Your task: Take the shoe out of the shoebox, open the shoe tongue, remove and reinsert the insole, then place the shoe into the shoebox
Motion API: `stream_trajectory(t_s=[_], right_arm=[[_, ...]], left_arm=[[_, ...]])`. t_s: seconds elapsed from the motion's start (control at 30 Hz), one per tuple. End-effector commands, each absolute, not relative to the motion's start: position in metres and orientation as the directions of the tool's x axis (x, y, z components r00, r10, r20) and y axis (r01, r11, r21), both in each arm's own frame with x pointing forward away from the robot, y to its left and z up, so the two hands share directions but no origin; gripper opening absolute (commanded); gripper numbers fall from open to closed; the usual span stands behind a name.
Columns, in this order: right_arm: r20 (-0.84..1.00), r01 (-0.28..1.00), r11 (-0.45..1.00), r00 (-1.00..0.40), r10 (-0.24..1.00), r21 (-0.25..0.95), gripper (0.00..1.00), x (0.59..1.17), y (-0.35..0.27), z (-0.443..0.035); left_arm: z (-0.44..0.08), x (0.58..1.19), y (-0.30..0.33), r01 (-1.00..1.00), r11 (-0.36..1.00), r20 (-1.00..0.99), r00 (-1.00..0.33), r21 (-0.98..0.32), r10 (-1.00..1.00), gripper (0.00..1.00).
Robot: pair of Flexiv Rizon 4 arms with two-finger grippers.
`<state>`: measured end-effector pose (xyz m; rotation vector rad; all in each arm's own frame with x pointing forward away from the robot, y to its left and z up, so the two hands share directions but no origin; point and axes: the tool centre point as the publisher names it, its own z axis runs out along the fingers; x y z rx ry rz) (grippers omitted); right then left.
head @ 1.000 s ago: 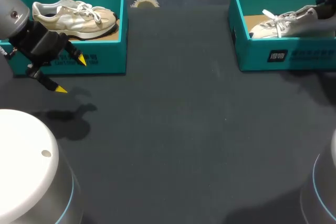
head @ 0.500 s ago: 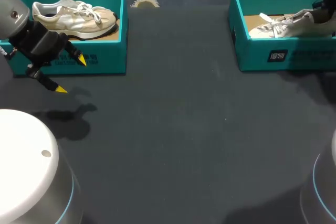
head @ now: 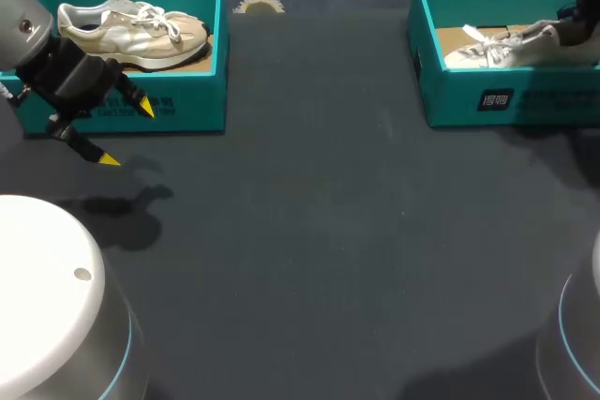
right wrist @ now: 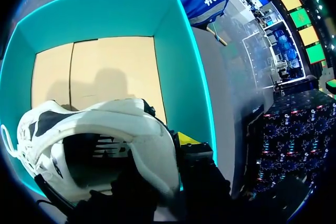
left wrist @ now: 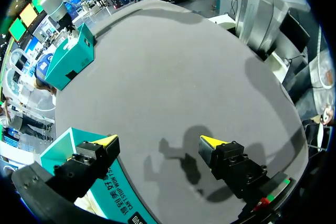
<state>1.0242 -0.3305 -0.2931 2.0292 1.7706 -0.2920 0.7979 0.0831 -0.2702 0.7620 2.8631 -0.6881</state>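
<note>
Head view: 2 shoeboxes (head: pixel 131 110) (head: pixel 506 100), 1 shoe (head: pixel 131 30) (head: pixel 497 49) in each.

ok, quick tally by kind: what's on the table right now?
Teal shoeboxes: 2, left and right
Sneakers: 2, one in each box
Small tan object at the far edge: 1
Total: 5

Dark grey matte table (head: pixel 328 231) fills bkgd; even light w/ soft shadows; small tan toothed obj (head: pixel 258 4) at far edge.
</note>
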Motion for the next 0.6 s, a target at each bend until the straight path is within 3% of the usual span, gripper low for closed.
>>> stream_trajectory(t_s=[0.03,0.6], right_arm=[[-0.426,0.979,-0.096,0.165,0.890,0.178,0.00,1.025,-0.331,-0.297],[-0.415,0.977,-0.116,0.181,0.892,0.178,0.00,1.024,-0.329,-0.314]], left_arm=[[-0.270,0.797,0.083,0.494,0.773,-0.208,-0.869,-0.398,0.449,1.00],[-0.270,0.797,0.083,0.494,0.773,-0.208,-0.869,-0.398,0.449,1.00]])
